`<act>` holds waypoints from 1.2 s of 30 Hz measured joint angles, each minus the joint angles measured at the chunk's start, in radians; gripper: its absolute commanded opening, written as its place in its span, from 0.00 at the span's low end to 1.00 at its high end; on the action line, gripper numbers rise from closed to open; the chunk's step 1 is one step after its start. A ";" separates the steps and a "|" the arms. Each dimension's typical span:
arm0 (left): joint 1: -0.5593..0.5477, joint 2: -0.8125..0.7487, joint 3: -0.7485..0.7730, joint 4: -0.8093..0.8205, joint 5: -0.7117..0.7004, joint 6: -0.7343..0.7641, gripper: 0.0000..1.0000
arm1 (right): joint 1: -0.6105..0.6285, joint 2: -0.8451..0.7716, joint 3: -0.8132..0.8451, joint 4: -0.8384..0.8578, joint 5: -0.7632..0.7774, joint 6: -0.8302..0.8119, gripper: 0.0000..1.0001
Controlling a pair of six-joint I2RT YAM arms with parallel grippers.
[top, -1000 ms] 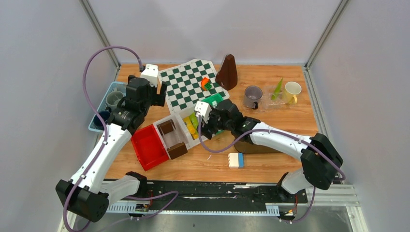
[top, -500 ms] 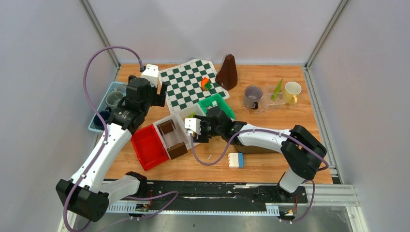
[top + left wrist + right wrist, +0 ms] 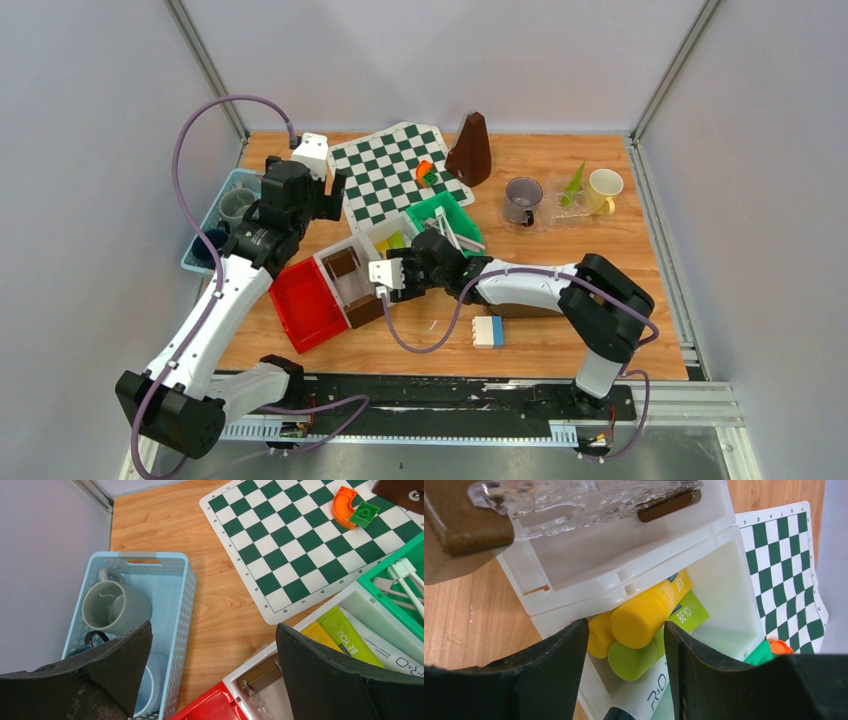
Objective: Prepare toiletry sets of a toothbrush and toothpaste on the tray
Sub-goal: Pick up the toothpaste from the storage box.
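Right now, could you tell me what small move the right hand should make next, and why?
Probably ease the right hand forward and close: its fingers stand open either side of the top yellow tube in the white bin, not yet touching it.

Chessboard (image 3: 385, 175), red bin (image 3: 305, 300), brown cone (image 3: 470, 150).

The table (image 3: 225, 605) looks like wood with visible grain and a soft sheen, and the checkered board (image 3: 300, 545) on it is matt. The light blue basket (image 3: 182, 605) at left is perforated plastic, the grey mug (image 3: 112, 607) in it smooth and glazed; the white bin (image 3: 724, 580) is milky plastic, its yellow tube (image 3: 644, 615) and green tube (image 3: 631, 662) smooth, slightly glossy.
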 measured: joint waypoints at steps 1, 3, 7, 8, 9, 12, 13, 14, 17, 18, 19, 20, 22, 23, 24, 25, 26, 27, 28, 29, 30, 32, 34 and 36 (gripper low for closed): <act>0.000 0.000 0.000 0.000 0.000 0.000 1.00 | 0.003 0.002 0.002 0.000 0.006 -0.007 0.55; 0.000 0.000 0.000 0.000 0.000 0.000 1.00 | 0.007 0.003 0.003 0.002 0.015 -0.018 0.49; 0.000 0.000 0.000 0.000 0.000 0.000 1.00 | 0.011 0.003 0.007 0.012 0.037 -0.042 0.33; 0.000 0.000 0.000 0.000 0.000 0.000 1.00 | 0.011 0.003 0.011 0.014 0.042 -0.046 0.29; 0.000 0.000 0.000 0.000 0.000 0.000 1.00 | 0.011 0.003 0.016 0.014 0.047 -0.048 0.27; 0.000 0.000 0.000 0.000 0.000 0.000 1.00 | 0.012 0.003 0.022 0.014 0.058 -0.056 0.18; 0.000 0.000 0.000 0.000 0.000 0.000 1.00 | 0.012 0.003 0.022 0.014 0.060 -0.058 0.16; 0.000 0.000 0.000 0.000 0.000 0.000 1.00 | 0.013 0.003 0.022 0.014 0.061 -0.058 0.14; 0.000 0.000 0.000 0.000 0.001 0.000 1.00 | 0.016 0.002 0.022 0.013 0.069 -0.058 0.08; 0.000 0.000 0.000 0.000 0.002 -0.001 1.00 | 0.018 0.002 0.022 0.011 0.075 -0.058 0.06; 0.000 0.000 0.000 0.000 0.003 -0.002 1.00 | 0.021 0.000 0.022 0.011 0.081 -0.058 0.04; 0.000 0.000 0.000 -0.002 0.004 -0.008 1.00 | 0.023 -0.004 0.022 0.010 0.087 -0.058 0.03; 0.000 0.000 0.002 -0.010 0.004 -0.026 1.00 | 0.027 -0.023 0.022 0.003 0.096 -0.055 0.00; 0.000 0.000 0.004 -0.014 0.003 -0.037 1.00 | 0.029 -0.040 0.022 -0.003 0.097 -0.052 0.00; 0.000 0.000 0.009 -0.021 0.002 -0.054 1.00 | 0.031 -0.053 0.022 -0.008 0.097 -0.050 0.00; 0.000 0.002 0.018 -0.032 0.000 -0.070 1.00 | 0.034 -0.075 0.021 -0.011 0.098 -0.042 0.00; 0.000 0.004 0.031 -0.047 -0.002 -0.095 1.00 | 0.037 -0.093 0.021 -0.014 0.100 -0.037 0.00; 0.000 0.007 0.049 -0.063 -0.003 -0.122 1.00 | 0.040 -0.117 0.019 -0.019 0.105 -0.029 0.00; 0.000 0.009 0.067 -0.078 -0.003 -0.160 1.00 | 0.040 -0.143 0.016 -0.020 0.106 -0.021 0.00; 0.000 0.010 0.079 -0.090 -0.003 -0.192 1.00 | 0.043 -0.166 0.012 -0.023 0.109 -0.015 0.00; 0.000 0.010 0.096 -0.109 0.000 -0.235 1.00 | 0.045 -0.188 0.007 -0.024 0.112 -0.010 0.00; 0.000 0.010 0.114 -0.137 0.009 -0.319 1.00 | 0.047 -0.235 -0.009 -0.023 0.122 0.002 0.00; 0.000 0.008 0.116 -0.159 0.037 -0.404 1.00 | 0.049 -0.272 -0.026 -0.022 0.133 0.010 0.00; 0.000 0.005 0.111 -0.177 0.076 -0.477 1.00 | 0.053 -0.293 -0.047 -0.011 0.148 0.019 0.00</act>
